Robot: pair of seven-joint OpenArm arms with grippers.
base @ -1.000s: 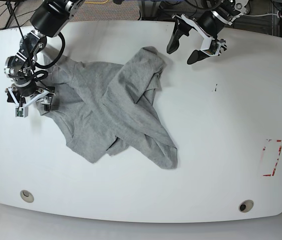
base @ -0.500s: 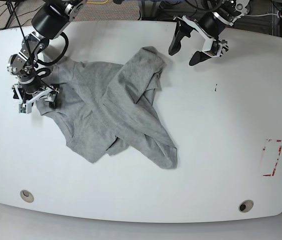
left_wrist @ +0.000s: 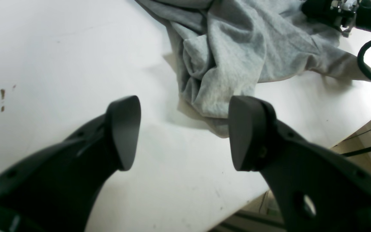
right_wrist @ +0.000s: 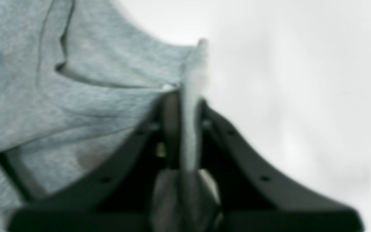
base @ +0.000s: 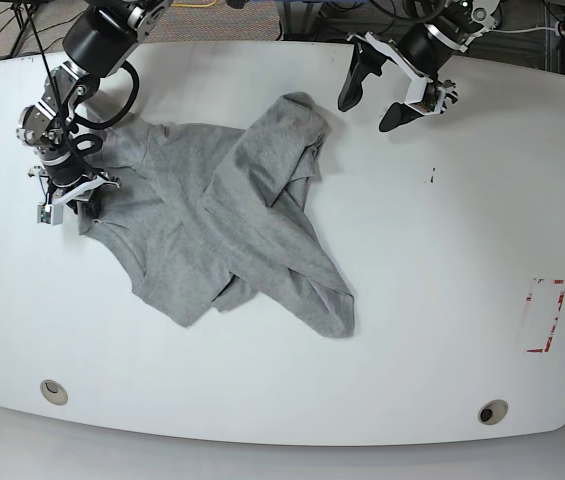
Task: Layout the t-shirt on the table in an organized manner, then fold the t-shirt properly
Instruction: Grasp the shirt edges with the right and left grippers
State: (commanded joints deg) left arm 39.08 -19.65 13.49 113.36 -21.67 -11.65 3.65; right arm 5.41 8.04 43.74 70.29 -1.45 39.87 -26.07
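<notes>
T-shirt [base: 232, 225]: 1, grey, crumpled and crossed over itself, on the table [base: 432, 300] left of centre. Right gripper [base: 67, 197]: 1, clamped on the t-shirt's left edge. Left gripper [base: 394, 88]: 1, jaws spread, empty, above the table just beyond the t-shirt's far corner. Table right of the t-shirt: bare except 1 red-and-white tape mark [base: 545, 315].

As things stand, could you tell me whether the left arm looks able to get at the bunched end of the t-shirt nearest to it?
Probably yes: the left gripper is open above bare table, with the t-shirt just ahead and nothing between them.
</notes>
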